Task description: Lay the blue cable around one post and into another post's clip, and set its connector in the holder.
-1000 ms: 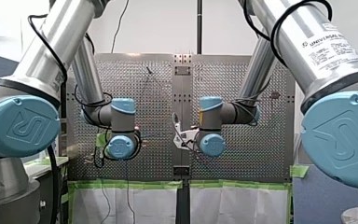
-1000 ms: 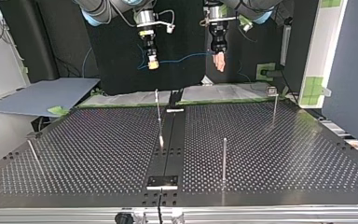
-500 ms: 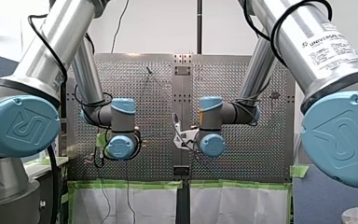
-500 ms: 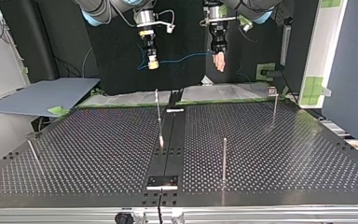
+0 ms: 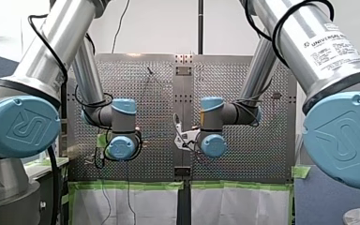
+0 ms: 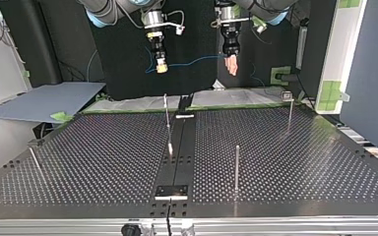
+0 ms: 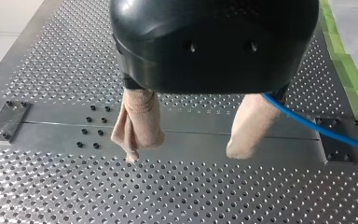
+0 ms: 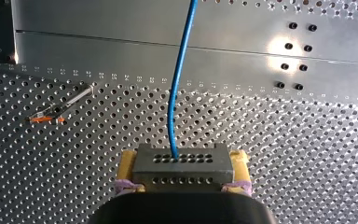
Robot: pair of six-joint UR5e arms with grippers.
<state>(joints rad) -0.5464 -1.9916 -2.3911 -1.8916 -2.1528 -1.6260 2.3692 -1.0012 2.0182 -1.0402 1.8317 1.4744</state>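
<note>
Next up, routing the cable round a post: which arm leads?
Right, probably: the right gripper clamps the connector, blue cable running out. The left gripper is open, cable only passing beside it.

The blue cable (image 7: 335, 133) is disappearing behind the black body of my left gripper (image 7: 182, 151) and running off the picture's edge. My right gripper's (image 8: 184, 161) black body is covering the connector's (image 8: 182, 173) lower part.

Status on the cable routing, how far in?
Done: pickup only. In hand: my right claw grips the connector, and the blue cable runs through the air past my open left claw. Left: all routing; the posts stand bare, connector not seated.
</note>
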